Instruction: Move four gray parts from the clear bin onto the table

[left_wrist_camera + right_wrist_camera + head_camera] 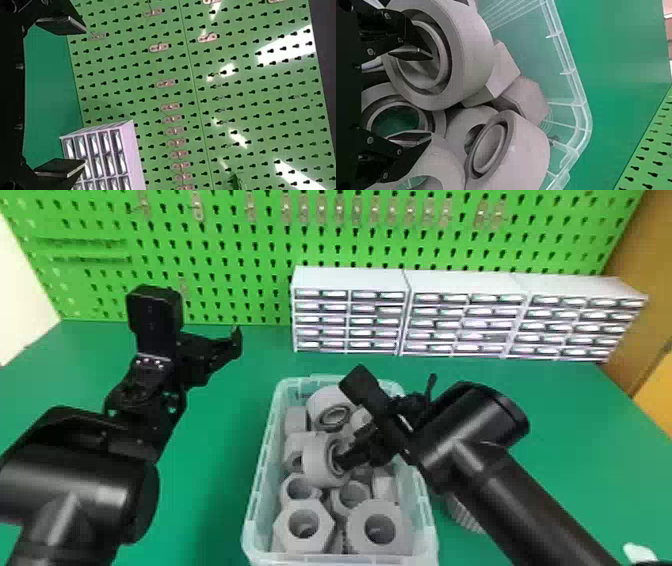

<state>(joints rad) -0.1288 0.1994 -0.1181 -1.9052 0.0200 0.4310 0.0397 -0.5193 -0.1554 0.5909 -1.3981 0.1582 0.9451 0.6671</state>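
The left claw [215, 352] is held over the green table [215, 440], with the green pegboard [250, 250] behind it; its fingers are spread apart. Well to the right of that claw, gray parts [304, 526] are piled in the clear bin [254, 510], beneath the right claw [352, 447]. One fingertip of the right claw is seen inside the opening of a thick gray ring [315, 455]; its fingers are parted, and the ring is not clamped. Beyond the right claw, drawer cabinets [350, 280] are lined up. To its right, a ribbed gray part [462, 514] is partly hidden by the right arm [530, 490].
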